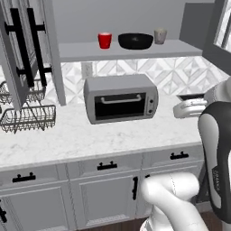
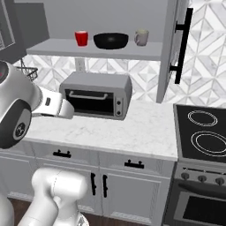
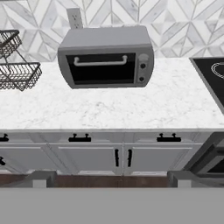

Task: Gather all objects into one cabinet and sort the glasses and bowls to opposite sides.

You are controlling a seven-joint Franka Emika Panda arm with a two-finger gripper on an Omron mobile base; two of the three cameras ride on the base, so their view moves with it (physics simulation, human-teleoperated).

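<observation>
The upper cabinet stands open, and its grey shelf (image 1: 81, 52) (image 2: 53, 47) carries three things in a row. A red cup (image 1: 104, 40) (image 2: 81, 38) is at the left, the wide black bowl (image 1: 135, 41) (image 2: 111, 41) is in the middle, and a grey-beige cup (image 1: 160, 36) (image 2: 141, 37) is at the right. In the hand view my gripper (image 3: 111, 178) hangs back in front of the counter, well below the shelf. Its fingertips (image 3: 41, 177) are spread wide with nothing between them, and it faces the toaster oven.
A grey toaster oven (image 1: 120, 98) (image 2: 95, 95) (image 3: 107, 57) sits on the marble counter (image 1: 90, 135) under the shelf. A wire dish rack (image 1: 27, 115) (image 3: 17, 72) stands at the left, a black stove (image 2: 201, 132) at the right. The cabinet doors (image 1: 27, 49) (image 2: 178, 44) swing outward.
</observation>
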